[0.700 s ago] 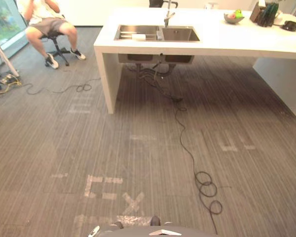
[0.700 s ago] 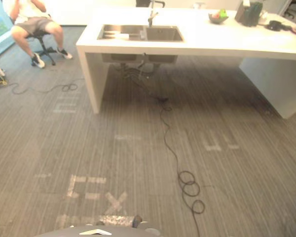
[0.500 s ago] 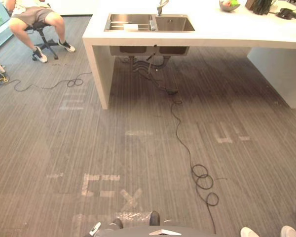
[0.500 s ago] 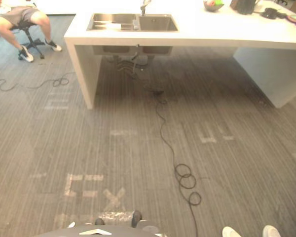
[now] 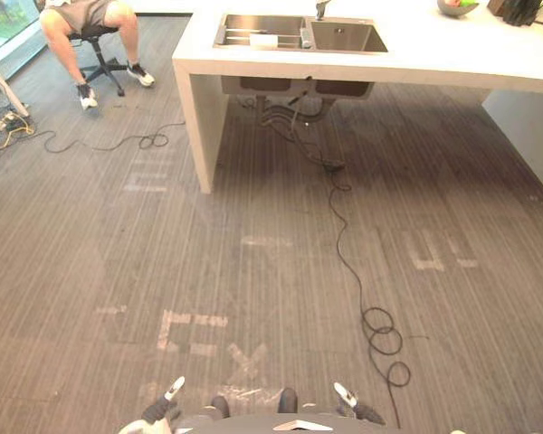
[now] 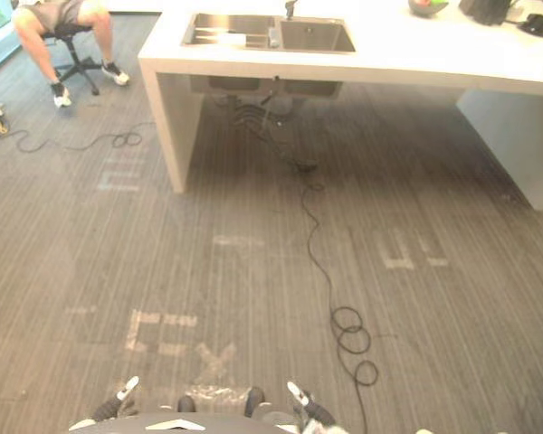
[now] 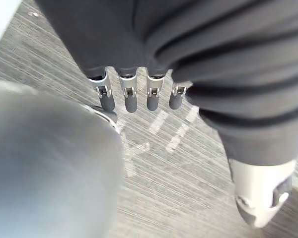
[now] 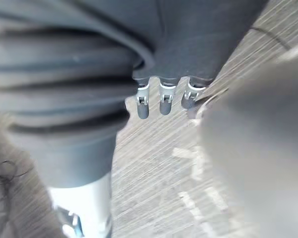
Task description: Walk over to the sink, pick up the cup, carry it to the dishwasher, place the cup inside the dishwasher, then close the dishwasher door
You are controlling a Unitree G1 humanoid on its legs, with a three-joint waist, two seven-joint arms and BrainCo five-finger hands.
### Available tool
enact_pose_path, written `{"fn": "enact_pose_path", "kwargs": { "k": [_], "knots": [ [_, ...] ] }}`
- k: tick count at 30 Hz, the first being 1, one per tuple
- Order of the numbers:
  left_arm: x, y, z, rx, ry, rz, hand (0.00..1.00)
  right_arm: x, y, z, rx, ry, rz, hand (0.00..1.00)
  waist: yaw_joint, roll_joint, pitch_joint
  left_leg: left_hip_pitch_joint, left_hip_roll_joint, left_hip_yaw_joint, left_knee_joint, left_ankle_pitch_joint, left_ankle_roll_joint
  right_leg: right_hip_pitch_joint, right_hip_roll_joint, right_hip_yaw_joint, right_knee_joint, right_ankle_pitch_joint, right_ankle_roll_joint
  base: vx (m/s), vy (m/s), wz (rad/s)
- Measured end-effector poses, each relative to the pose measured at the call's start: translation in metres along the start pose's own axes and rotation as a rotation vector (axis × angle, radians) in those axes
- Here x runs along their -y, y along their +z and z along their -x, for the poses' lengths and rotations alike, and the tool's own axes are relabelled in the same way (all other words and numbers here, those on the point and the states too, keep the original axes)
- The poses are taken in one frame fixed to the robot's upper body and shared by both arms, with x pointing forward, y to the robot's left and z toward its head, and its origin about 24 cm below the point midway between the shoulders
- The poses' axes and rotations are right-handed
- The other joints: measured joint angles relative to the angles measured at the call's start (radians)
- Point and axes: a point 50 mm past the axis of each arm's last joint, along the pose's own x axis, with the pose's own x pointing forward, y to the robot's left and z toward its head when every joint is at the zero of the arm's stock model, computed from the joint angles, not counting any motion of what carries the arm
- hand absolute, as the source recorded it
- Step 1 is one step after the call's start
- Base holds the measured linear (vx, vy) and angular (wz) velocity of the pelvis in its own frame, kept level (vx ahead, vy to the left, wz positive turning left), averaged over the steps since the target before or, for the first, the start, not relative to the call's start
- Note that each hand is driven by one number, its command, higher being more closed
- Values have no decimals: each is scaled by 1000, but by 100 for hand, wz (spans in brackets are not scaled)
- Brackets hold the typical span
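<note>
status: step 1, the walk to the sink (image 5: 299, 34); nothing past that is done; robot stands on open floor (image 5: 90, 271), well apart from the white desk (image 5: 434, 54); tape marks (image 5: 195, 330) lie on the floor between robot and desk; sink is set in the desk's left end, tap (image 5: 323, 8) at its back rim; cup (image 5: 263, 41): best guess is the small white thing in the left basin, too small to be sure; it is in neither hand; left hand (image 7: 130, 99): fingers straight and hanging loose, thumb apart, holds nothing; right hand (image 8: 163, 101): same, loose and empty; both hang low by the body at the bottom edge of the eye views; bowl (image 5: 457, 7) of fruit sits further right on the desk, not our concern; person (image 5: 89, 18) sits on a chair (image 5: 104, 65) off the desk's left end, near the approach path, worth a wide berth; left to do: close the gap to the sink, grasp cup, carry to dishwasher, load it, shut the door; my read: none of the handling is done.
</note>
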Motion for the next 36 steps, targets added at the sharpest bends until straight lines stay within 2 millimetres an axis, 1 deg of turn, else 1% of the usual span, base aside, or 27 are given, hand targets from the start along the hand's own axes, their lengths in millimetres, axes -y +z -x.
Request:
{"fn": "enact_pose_path", "kwargs": {
  "k": [1, 2, 3, 5, 10, 15, 17, 18, 19, 21, 24, 28, 31, 32, 33, 34, 35, 36],
  "knots": [
    [10, 2, -3, 15, -27, 15, 0, -10, 7, -4, 38, 15, -5, 0, 0, 0, 0, 1, -1, -3, -2, 3, 0, 3, -1, -10, -1, 2, -1, -83, -4, 16],
    [13, 3, -4, 25, -35, 16, 0, -13, 10, -5, 56, 19, -3, 0, 1, -1, 0, 3, -1, -4, -4, 5, 0, 4, -2, -11, -3, 2, -1, -70, -7, 10],
    [16, 5, -5, 39, -47, 5, 0, -19, 12, -7, 80, 34, -4, 0, 9, -2, 1, 12, 0, -3, -9, 8, -1, 11, 0, -11, -6, 3, -2, -57, -10, 2],
    [17, 5, -5, 53, -45, -8, 0, -25, 13, -8, 104, 49, -7, 0, 10, -2, 2, 23, 1, -3, -10, 8, -2, 19, 1, -11, -6, 3, -2, -44, -12, -1],
    [17, 5, -5, 59, -20, -15, 0, -25, 13, -8, 105, 59, -7, 0, 7, -6, 2, 37, 1, 3, -9, 6, -3, 32, 1, -3, -7, 0, 2, -13, 1, -4],
    [15, 1, -6, -32, 12, 1, 0, -18, 4, -7, -9, 43, -24, 0, 9, -10, 1, 35, 1, 9, -10, 4, 0, 26, 2, 11, -7, 0, 2, -4, 4, -5],
    [13, 1, -6, -55, 25, -5, 0, -7, -7, -4, -89, 2, -42, 0, 7, -13, -1, 35, 1, 11, -12, 5, 3, 26, 2, 12, -7, 0, 2, 31, 6, 0],
    [13, 1, -6, -57, 25, -12, 0, -5, -9, -3, -99, -4, -44, 0, 7, -13, -1, 36, 1, 11, -12, 6, 5, 26, 2, 12, -7, 1, 1, 36, 7, -1],
    [13, 2, -7, -66, 28, -34, 0, 2, -15, 0, -128, -29, -59, 0, 8, -15, -1, 37, 1, 14, -13, 7, 7, 27, 3, 12, -7, 2, 0, 0, 0, 0],
    [11, 2, -7, -76, 38, -46, 0, 7, -17, 2, -127, -48, -75, 0, 4, -17, -2, 41, 2, 22, -17, 7, 7, 27, 4, 15, -6, 2, -1, 36, 6, -10],
    [8, 0, -7, -95, 57, -6, 0, 14, -24, 6, -152, -86, -119, 0, -2, -21, -4, 54, 3, 30, -31, 5, 6, 30, 8, 29, -7, 1, 1, 29, 7, -13],
    [1, -3, -5, -105, 93, 70, 0, 16, -27, 7, -165, -112, -173, 0, -3, -24, -5, 51, 2, 40, -31, 2, 7, 17, 8, 38, -7, 1, 1, 13, 9, -8],
    [-1, -4, -5, -117, 99, 72, 0, 21, -30, 9, -171, -142, -203, 0, -5, -24, -5, 50, 2, 46, -29, -4, 8, 16, 7, 38, 1, -5, 7, 0, 0, 0],
    [-1, -4, -6, -119, 99, 71, 0, 23, -30, 9, -173, -149, -207, 0, -6, -23, -5, 50, 2, 49, -26, -8, 11, 8, 4, 38, 21, -22, 11, 24, 28, -4],
    [-1, -4, -6, -121, 99, 69, 0, 24, -29, 10, -168, -152, -203, 0, -12, -20, -4, 47, 2, 51, -21, -13, 15, -33, -9, 35, 107, -68, 16, 15, 41, -4],
    [0, -4, -6, -120, 96, 68, 0, 24, -29, 10, -165, -153, -202, 0, -16, -21, -3, 43, 0, 51, -14, -19, 21, -62, -21, 33, 170, -96, 26, -22, 58, -2],
    [1, -1, -6, -110, 86, 63, 0, 25, -28, 10, -158, -151, -199, 0, -21, -28, 3, 32, -10, 52, -4, -33, 36, -131, -55, 32, 326, -146, 48, -71, 69, -9],
    [4, 6, -9, -90, 67, 69, 0, 24, -23, 9, -137, -146, -192, 0, -23, -30, 13, 28, -19, 54, 10, -51, 35, -221, -93, 28, 511, -157, 50, -91, 76, -10]
  ]
}}
